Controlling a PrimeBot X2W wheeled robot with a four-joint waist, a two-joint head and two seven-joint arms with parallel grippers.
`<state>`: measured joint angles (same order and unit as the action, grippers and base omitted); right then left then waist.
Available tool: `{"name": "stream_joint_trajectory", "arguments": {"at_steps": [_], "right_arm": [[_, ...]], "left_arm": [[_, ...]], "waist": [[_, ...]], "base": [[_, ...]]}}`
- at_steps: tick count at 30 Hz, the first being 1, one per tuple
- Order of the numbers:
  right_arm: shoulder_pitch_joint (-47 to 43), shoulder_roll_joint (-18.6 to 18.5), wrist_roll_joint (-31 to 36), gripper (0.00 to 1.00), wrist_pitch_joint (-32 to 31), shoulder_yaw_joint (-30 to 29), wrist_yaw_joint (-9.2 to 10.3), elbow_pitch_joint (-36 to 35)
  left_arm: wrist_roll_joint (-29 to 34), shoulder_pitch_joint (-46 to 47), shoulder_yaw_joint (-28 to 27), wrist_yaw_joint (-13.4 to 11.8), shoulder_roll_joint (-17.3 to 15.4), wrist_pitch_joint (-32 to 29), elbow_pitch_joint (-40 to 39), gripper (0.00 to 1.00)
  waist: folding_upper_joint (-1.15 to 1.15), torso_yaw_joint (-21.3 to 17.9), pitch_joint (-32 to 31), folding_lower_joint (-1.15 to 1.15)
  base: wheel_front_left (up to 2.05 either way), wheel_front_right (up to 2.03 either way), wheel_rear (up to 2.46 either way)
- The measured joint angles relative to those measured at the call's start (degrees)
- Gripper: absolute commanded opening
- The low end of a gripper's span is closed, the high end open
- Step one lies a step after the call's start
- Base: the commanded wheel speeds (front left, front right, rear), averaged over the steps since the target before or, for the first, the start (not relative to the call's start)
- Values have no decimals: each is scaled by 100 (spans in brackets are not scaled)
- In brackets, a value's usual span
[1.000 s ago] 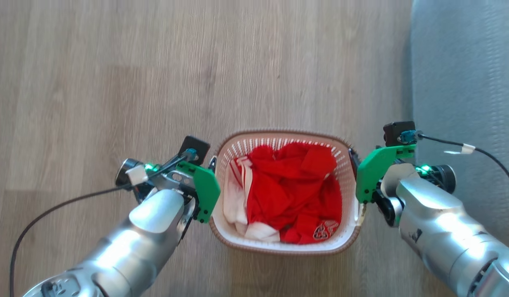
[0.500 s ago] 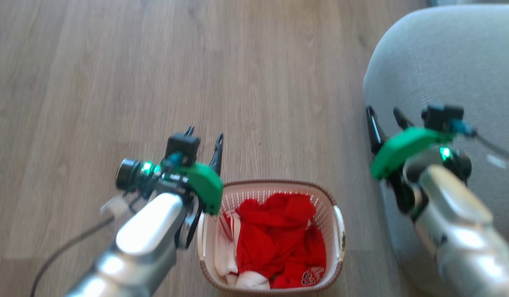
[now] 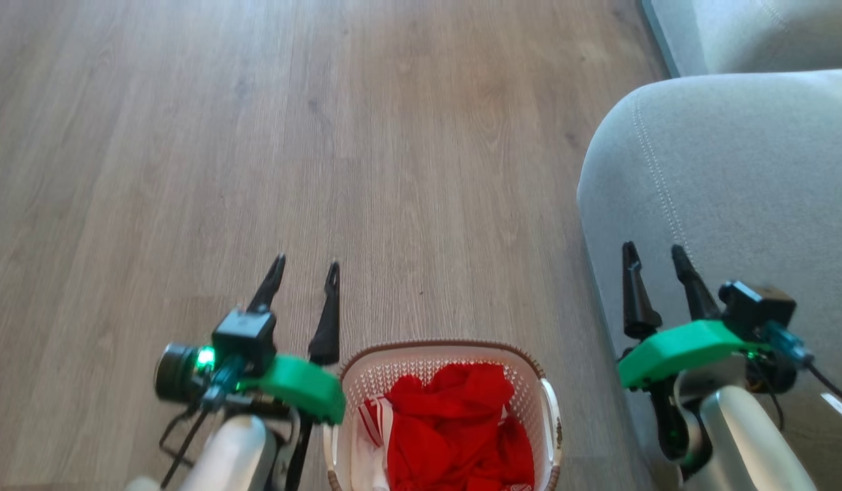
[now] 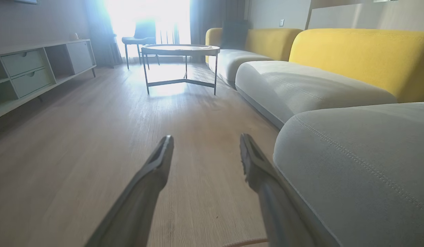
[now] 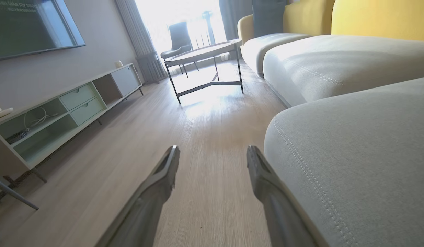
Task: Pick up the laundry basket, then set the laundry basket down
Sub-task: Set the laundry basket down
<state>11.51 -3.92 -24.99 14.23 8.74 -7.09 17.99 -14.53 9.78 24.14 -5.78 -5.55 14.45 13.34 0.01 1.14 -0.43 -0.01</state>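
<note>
The left gripper [image 3: 306, 262] and right gripper [image 3: 652, 247] are hanging spread, empty, flanking the white perforated brown-rimmed laundry basket [image 3: 438, 345]; apparently set down, next only retreating.

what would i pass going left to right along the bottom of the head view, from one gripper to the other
left gripper, two long dark fingers on a green bracket → small white perforated plastic laundry basket with a brown braided rim → right gripper, same dark fingers and green bracket
</note>
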Motion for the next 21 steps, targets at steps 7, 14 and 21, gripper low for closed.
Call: {"name": "stream_joint_trajectory", "arguments": {"at_steps": [7, 14, 21], "right_arm": [[-580, 52, 379, 100, 1, -158, 0, -675], [-919, 68, 534, 100, 0, -263, 0, -882], [-1089, 78, 587, 100, 0, -283, 0, -911]], "left_arm": [[352, -643, -630, 364, 205, 0, -443, 100], [420, -990, -734, 267, 241, 0, -710, 100], [352, -1073, -601, 63, 245, 0, -661, 100]], "waist": [[0, 51, -99, 0], [-1, 93, -92, 0], [0, 106, -85, 0]], "base": [[0, 0, 0], [0, 0, 0], [0, 0, 0]]}}
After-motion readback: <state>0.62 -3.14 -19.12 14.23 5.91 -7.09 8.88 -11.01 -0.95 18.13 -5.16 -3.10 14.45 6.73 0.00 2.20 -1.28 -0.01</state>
